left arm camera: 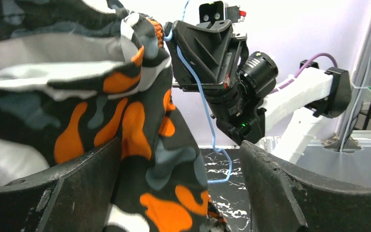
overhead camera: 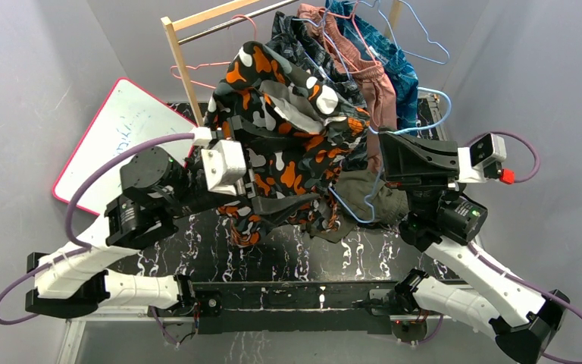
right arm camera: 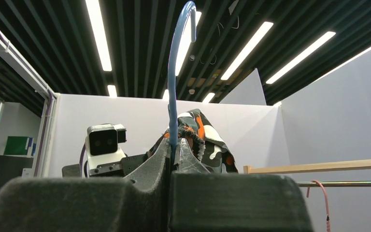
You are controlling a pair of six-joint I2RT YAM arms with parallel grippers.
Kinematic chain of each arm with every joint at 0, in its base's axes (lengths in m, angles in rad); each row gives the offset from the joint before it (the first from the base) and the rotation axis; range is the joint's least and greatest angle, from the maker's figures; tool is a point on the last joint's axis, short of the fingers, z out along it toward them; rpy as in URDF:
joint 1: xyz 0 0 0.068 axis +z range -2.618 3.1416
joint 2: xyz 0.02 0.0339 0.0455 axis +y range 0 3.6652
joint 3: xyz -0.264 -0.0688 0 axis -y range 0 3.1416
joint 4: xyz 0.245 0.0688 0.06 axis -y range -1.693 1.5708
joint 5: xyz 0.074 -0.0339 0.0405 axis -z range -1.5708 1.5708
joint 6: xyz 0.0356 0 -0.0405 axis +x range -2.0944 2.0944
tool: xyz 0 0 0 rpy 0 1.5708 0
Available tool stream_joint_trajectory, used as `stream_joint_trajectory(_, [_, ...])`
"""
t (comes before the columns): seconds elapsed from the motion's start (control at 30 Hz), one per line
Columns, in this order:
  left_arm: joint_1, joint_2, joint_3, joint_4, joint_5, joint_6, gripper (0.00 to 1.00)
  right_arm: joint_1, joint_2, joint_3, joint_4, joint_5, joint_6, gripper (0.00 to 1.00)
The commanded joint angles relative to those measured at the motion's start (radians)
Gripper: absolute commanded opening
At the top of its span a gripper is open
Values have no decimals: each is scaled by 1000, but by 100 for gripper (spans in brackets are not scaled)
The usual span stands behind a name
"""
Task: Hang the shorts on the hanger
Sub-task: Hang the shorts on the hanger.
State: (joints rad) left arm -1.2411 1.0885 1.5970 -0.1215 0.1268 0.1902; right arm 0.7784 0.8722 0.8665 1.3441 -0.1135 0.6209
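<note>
- Right wrist view: my right gripper (right arm camera: 174,157) is clamped on the hanger (right arm camera: 173,87), holding it upright to steady the wire.
- Left wrist view: my left gripper (left arm camera: 181,154) stands open, and the shorts (left arm camera: 125,121) hang between its fingers. They seem to be carried by the hanger, above the surface (overhead camera: 288,254).

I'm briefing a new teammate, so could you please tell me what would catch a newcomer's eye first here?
The orange, black and white camouflage shorts dominate, bunched up at the centre between the two arms. On the right, the right gripper is shut on the light-blue hanger, hook pointing up. The left gripper stands open with the fabric hanging inside it.
</note>
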Motion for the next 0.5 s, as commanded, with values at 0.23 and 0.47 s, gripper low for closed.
stream_joint_trajectory(0.23, [-4,-227,71,-70,104,64,93,-3,-168,-49,-115,70,-208,0])
stream_joint_trajectory(0.47, [-4,-137,270,-216,10,227,93,-3,-306,-98,-339,63,-349,0])
